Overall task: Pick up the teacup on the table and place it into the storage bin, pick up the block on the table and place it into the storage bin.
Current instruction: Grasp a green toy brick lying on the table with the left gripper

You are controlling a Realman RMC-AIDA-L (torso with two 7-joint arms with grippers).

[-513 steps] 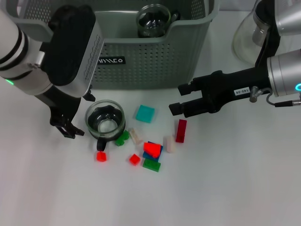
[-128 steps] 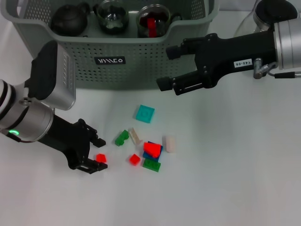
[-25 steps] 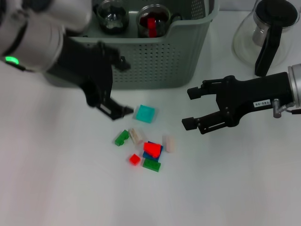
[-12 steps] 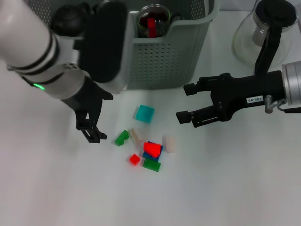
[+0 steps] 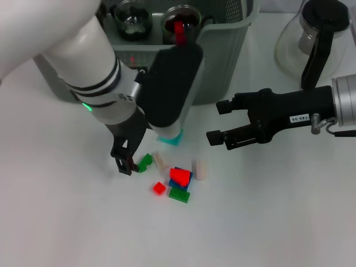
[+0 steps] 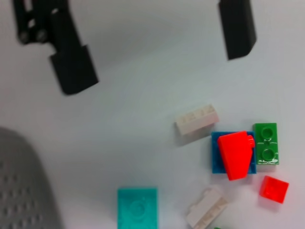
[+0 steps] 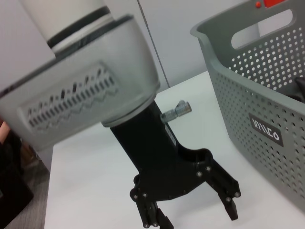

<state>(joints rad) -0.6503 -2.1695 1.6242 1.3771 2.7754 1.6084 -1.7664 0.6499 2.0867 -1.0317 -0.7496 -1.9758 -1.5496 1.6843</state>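
The storage bin [image 7: 267, 86] carries a small black label [image 7: 266, 130] with white letters, readable roughly as "VIIIICO" in the right wrist view; the head view hides that label behind the left arm. A white sticker [image 5: 297, 118] on the right gripper bears small print too fine to read.

The bin [image 5: 222, 61] is grey-green with perforated walls and stands at the far side of the white table [image 5: 278, 222]. Inside it sit two glass teacups [image 5: 131, 18], one of them [image 5: 181, 21] holding a red block [image 5: 179, 30].

The loose blocks lie in a cluster on the table in front of the bin: a teal square [image 5: 172, 138] partly under the left arm, a green block [image 5: 145, 162], two cream blocks [image 5: 161, 161], a red piece on a blue plate [image 5: 179, 176], a small red block [image 5: 159, 188] and a flat green one [image 5: 179, 194].

The left gripper [image 5: 129, 157] hangs just beside the green block, fingers spread with nothing between them; the right wrist view shows this spread clearly [image 7: 190, 210]. The right gripper [image 5: 218, 122] hovers near the cluster, fingers apart and empty. The left wrist view shows its two dark fingers [image 6: 71, 62] above the blocks [image 6: 236, 155]. A glass pot [image 5: 311, 39] stands to the bin's right.
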